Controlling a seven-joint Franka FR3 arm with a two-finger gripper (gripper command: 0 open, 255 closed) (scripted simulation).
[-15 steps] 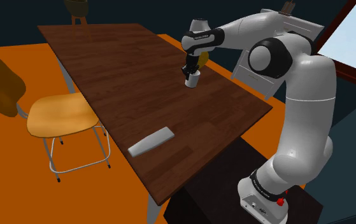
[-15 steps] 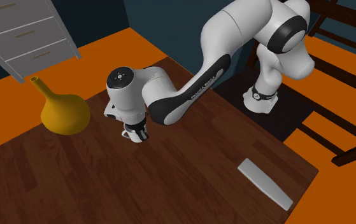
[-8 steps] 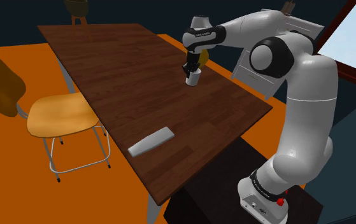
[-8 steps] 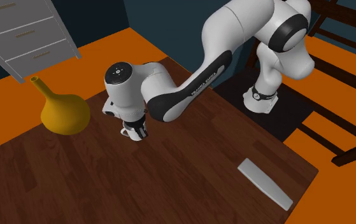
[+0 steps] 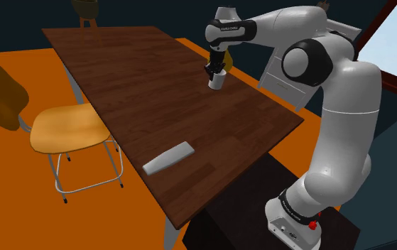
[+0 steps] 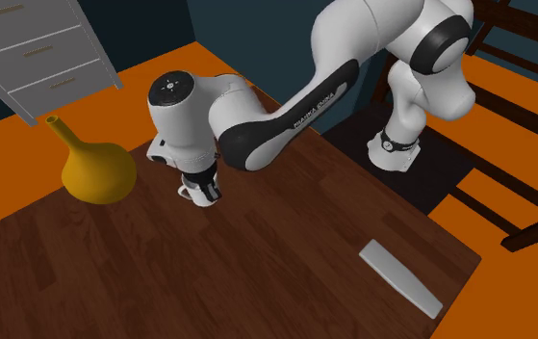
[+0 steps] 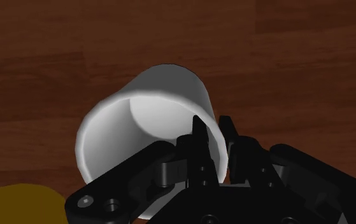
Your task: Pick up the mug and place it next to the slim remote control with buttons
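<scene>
Fingers (image 7: 197, 132) of your claw (image 5: 214, 71) pinch the wall of the white mug (image 5: 217, 82): in the wrist view one black finger sits inside the rim and the other outside it, and the mug's open mouth faces the camera at a tilt. In the shoulder view you see the mug hanging under the hand near the far long edge of the dark wooden counter (image 5: 133, 85). You cannot tell whether its base touches the wood. A yellow-orange vase (image 6: 98, 169) stands just beside the mug, on the second exterior view's left. The slim grey remote (image 6: 400, 277) lies flat well apart from the mug, near the counter's end closest to the stand. An orange chair (image 5: 65, 128) stands beside the counter's other long edge.
</scene>
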